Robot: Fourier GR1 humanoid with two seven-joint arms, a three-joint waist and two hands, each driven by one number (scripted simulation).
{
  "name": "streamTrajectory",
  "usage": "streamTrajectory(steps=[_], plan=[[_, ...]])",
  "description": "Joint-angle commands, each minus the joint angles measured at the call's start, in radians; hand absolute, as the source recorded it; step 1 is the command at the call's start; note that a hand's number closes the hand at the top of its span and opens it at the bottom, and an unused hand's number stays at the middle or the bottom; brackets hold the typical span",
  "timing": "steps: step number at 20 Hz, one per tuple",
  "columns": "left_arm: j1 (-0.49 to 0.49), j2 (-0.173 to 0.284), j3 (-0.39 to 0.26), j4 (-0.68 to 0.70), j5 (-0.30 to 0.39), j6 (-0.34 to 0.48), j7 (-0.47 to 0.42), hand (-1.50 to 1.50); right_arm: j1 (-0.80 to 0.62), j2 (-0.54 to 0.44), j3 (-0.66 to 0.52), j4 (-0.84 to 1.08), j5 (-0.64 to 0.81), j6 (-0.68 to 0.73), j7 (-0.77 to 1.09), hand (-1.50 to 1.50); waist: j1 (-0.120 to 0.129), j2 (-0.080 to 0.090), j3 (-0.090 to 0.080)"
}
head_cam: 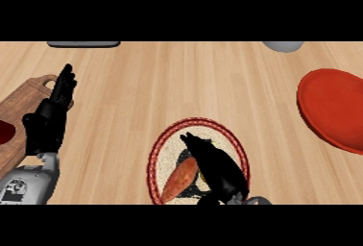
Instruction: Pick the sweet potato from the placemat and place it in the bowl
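Note:
The orange sweet potato [178, 179] lies tilted on the oval placemat [164, 144], which has a cream middle and a dark red woven rim. My right hand [218, 169] hovers over the mat just right of the sweet potato. Its fingers are straight and point up and to the left, open, and they hide part of the mat's centre. Whether the hand touches the sweet potato I cannot tell. The red bowl [333, 109] sits at the right edge, partly cut off. At the left, my left hand [48, 120] rests open with fingers up.
A wooden cutting board [21, 103] lies under the left hand, with a dark red item [4, 131] on it at the edge. A grey object [284, 45] and a dark flat one [83, 43] sit at the counter's far side.

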Motion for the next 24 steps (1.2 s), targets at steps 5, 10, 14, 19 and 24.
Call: streamTrajectory(steps=[5, 10, 14, 19, 24], plan=[[-0.003, -0.047, 0.041, -0.001, -0.038, -0.034, 0.001, 0.0, 0.025, 0.024, 0.061, 0.13, 0.039, -0.113, -0.071, -1.5, -0.002, 0.0, 0.0], [0.029, -0.041, 0.047, -0.074, -0.051, -0.058, 0.037, 0.0, -0.067, 0.025, -0.005, 0.334, 0.009, -0.171, -0.208, -1.5, 0.002, 0.0, 0.0], [-0.013, -0.03, 0.101, -0.001, -0.017, -0.12, 0.003, 0.0, -0.116, 0.025, 0.039, 0.388, -0.028, -0.214, -0.177, -1.5, 0.001, 0.001, 0.0], [-0.031, -0.038, 0.093, -0.05, -0.047, -0.111, 0.081, 0.0, -0.13, 0.025, 0.116, 0.372, 0.061, -0.222, -0.185, 1.5, 0.001, -0.001, 0.0], [0.035, -0.063, 0.089, -0.082, -0.072, -0.12, 0.042, 0.0, -0.165, 0.025, 0.089, 0.442, 0.041, -0.263, -0.262, 1.5, 0.002, 0.0, 0.0]])
